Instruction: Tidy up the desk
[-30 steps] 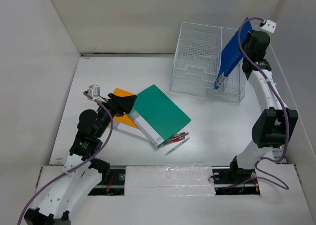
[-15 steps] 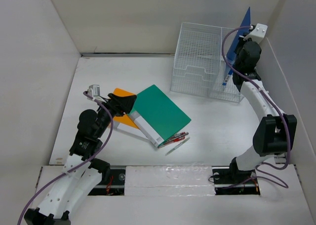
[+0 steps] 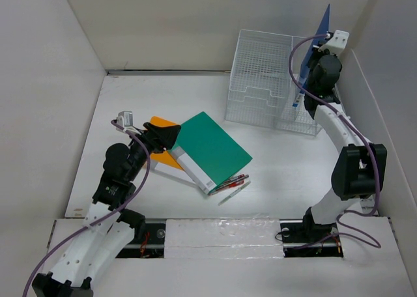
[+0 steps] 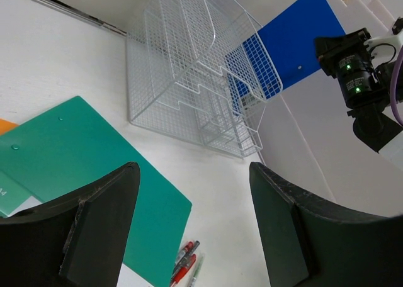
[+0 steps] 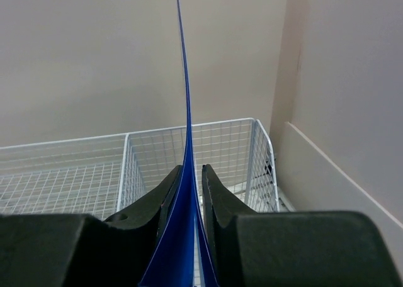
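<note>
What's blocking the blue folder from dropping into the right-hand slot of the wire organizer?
Nothing visible. The right gripper holds the blue folder upright over the right slot of the wire organizer, and no other item shows in that slot.

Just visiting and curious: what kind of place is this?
Probably a mock office desk in a robot test booth: plain white panel walls around it, a wire-mesh file organizer, a green folder and pens.

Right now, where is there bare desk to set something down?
Bare desk: the far-left corner, between the wire organizer and the left wall; also the strip from the pens to the right arm. Crowded: centre-left, green folder, orange folder, left gripper.
</note>
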`<act>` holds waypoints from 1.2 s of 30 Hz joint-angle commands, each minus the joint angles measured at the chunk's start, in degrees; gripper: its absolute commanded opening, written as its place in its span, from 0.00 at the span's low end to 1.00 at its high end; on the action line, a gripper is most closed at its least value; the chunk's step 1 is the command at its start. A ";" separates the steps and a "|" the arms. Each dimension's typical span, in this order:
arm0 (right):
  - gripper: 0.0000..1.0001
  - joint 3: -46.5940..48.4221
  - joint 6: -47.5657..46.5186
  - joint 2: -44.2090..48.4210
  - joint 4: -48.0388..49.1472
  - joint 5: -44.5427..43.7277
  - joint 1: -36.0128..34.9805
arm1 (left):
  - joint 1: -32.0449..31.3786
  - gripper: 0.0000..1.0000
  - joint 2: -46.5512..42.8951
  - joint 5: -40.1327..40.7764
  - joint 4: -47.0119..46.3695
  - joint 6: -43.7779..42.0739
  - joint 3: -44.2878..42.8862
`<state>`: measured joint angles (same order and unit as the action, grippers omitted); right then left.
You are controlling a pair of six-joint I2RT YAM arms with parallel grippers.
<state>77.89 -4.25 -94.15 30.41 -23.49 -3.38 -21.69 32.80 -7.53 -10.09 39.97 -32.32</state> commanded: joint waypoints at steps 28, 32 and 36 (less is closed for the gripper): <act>0.75 -1.51 12.95 2.90 -10.02 7.76 3.99 | -0.19 0.66 -0.36 -0.12 -2.48 0.38 0.41; 0.78 -2.21 12.25 10.01 -13.53 3.54 -0.13 | -0.19 0.66 -0.19 2.33 -0.91 1.16 -0.11; 0.52 -3.18 10.40 15.39 -18.79 5.27 -8.73 | -0.19 0.62 1.47 6.11 3.48 3.97 -2.74</act>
<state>73.25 6.85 -84.03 14.17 -19.07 -6.70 -21.69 33.30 -4.73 -8.47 41.60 -32.34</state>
